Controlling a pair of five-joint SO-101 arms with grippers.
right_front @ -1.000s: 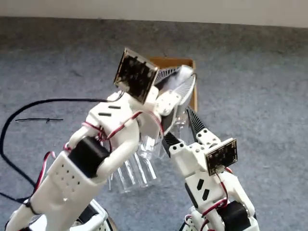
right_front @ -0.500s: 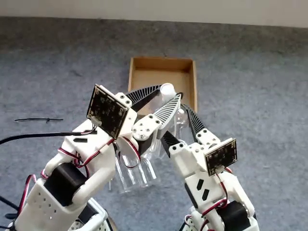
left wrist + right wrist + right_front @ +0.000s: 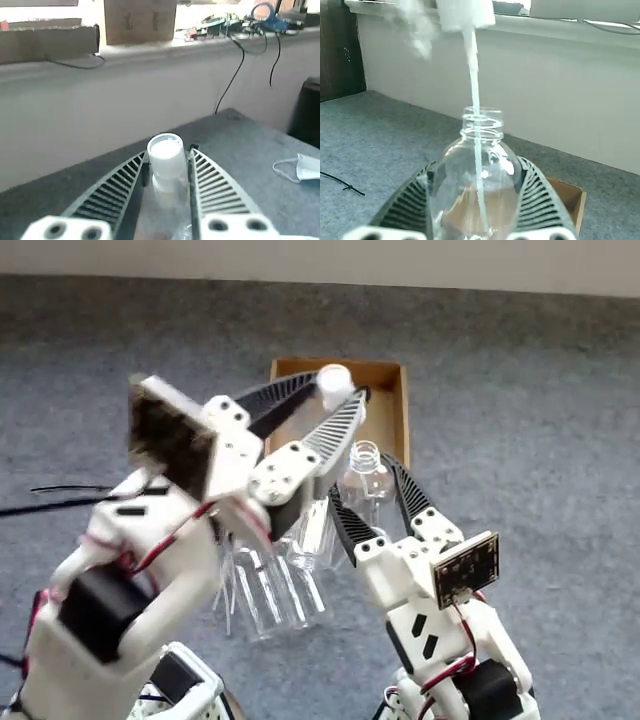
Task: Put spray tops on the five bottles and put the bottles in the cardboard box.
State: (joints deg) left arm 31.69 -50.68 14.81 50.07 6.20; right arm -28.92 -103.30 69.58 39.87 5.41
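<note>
Spray top (image 3: 333, 381), white, sits pinched btwn the fingers of the left gripper (image 3: 335, 390), held up over the cardboard box (image 3: 398, 405). From the left wrist cam, a ribbed finger (image 3: 117, 187) presses on each side of its collar, with the jaws part open around it. Its thin dip tube (image 3: 474, 85) hangs straight down & passes thru the open neck into the bottle (image 3: 476, 175). The head is above the neck, not seated.

Bottle is clear & upright, at approx 5 o'clk of the spray top in the high view and at the box's 6 o'clk edge. Right gripper (image 3: 362, 485) clamps it round the body w/ one black finger each side. In the right wrist cam its fingers (image 3: 405, 205) hug both flanks of the bottle.

Box lies at 12 o'clk of both arms, open side up, on the grey table (image 3: 520, 440). What's inside is mostly hidden by the left gripper, can't tell.

Spare bottles (image 3: 275, 595), clear, lie in a clump at approx 7 o'clk of the held bottle, partly under the left arm; can't tell the count. Black cable tie (image 3: 60, 490) lies at 9 o'clk, well apart. Face mask (image 3: 299, 167) lies on the table farther off, seen from the left wrist cam.
</note>
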